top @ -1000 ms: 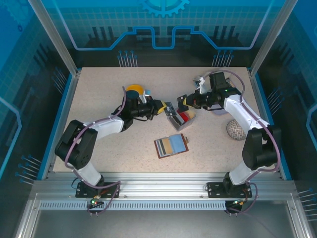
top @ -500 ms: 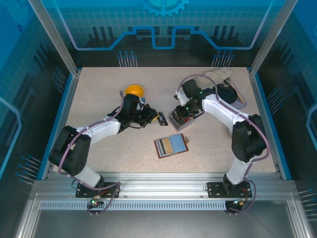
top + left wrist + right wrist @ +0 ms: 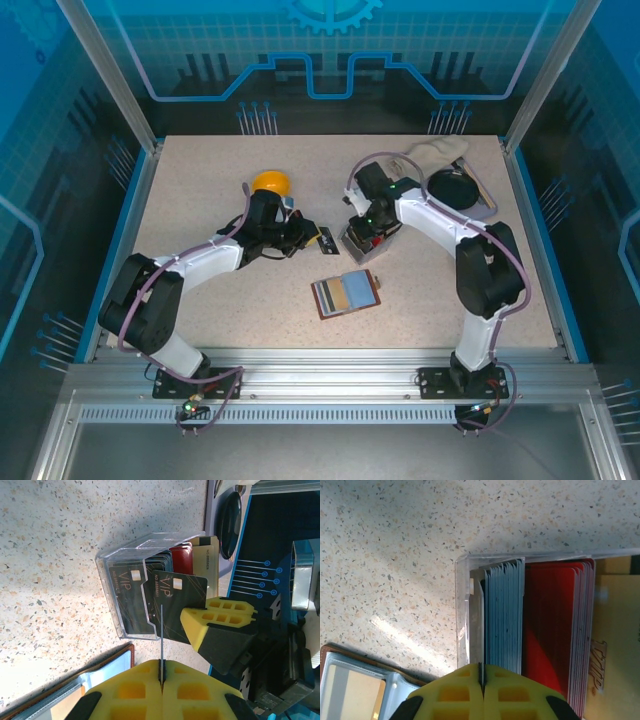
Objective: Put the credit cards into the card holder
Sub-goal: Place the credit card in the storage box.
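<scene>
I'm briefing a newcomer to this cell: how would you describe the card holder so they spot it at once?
On the speckled table, look near its middle, on the near side of the clear box of cards. The card holder lies open and flat there: brown leather rim, grey-blue pockets, unlike the transparent box.

Speckled beige stone-look table (image 3: 200, 190) sits enclosed by translucent blue wall panels (image 3: 330, 60) printed with circuit graphics, silver aluminium frame posts (image 3: 105, 70), and a near ribbed aluminium rail (image 3: 320, 385).

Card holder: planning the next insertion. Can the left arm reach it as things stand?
Probably yes: the card holder lies open and uncovered near the left gripper, nothing between them.
</scene>
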`<state>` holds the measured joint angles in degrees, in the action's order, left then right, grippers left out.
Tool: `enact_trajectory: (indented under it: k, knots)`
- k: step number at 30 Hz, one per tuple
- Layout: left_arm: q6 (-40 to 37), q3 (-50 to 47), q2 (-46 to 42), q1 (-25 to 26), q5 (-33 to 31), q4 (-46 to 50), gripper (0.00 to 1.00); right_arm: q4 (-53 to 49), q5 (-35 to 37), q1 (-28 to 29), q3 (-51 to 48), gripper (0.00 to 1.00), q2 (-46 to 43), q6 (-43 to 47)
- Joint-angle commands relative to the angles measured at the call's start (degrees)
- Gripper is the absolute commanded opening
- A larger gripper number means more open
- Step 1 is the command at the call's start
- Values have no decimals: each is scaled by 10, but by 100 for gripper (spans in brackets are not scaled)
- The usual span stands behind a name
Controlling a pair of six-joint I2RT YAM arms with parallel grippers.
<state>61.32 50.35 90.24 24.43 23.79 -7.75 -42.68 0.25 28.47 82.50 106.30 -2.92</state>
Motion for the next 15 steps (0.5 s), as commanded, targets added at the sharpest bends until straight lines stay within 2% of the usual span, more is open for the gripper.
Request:
enact_trajectory:
  k: [1,4,7,9,11,15]
  knots:
    - [-14,-9,-13,2,11,2,2,-15,21,11,18,7,19,15]
    - [-20,-11,-12,4,13,2,2,-16,19,12,17,10,22,9]
    - [-26,-16,-15,9,14,2,2,-20,33,12,15,21,14,0]
    - [-27,-21,-15,14,12,1,2,-21,41,11,11,21,6,-4]
    - [-27,-25,-15,19,11,0,2,-23,43,10,7,29,-3,-9]
    - [-24,-36,-20,34,3,-3,2,-22,53,9,-12,30,-41,-29]
